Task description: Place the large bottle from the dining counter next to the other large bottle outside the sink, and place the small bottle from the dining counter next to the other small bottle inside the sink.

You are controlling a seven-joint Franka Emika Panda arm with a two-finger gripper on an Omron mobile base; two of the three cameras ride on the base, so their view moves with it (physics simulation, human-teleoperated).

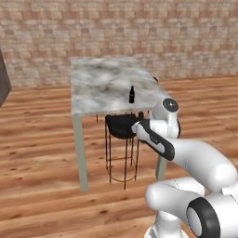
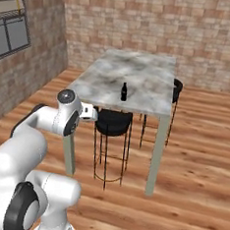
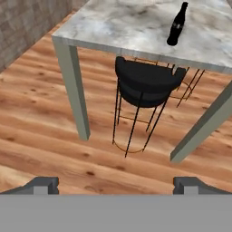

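- Grey-veined white marble tops the dining counter [image 1: 107,81], which stands on pale grey-green legs over a warm wooden plank floor [image 1: 42,153], with a brick wall [image 1: 116,28] behind it.
- The small bottle [image 1: 132,94] (short, black, thin-necked) stands upright on the marble, near the counter's near edge and toward its right side in the left base view; in the hand view it sits at the upper right [image 3: 177,25], a short way in from the edge.
- A black stool [image 2: 114,123] on thin dark wire legs is tucked under the counter's near edge, just below the bottle's spot; a second dark seat [image 2: 177,90] shows at the far right side of the counter in the right base view.
- The gripper [image 3: 116,185] hangs in front of the counter, higher than the tabletop and well apart from the bottle; its fingers [image 3: 44,184] stand wide apart with nothing between them.
- In the right base view a window [image 2: 11,24] is set in the left brick wall.
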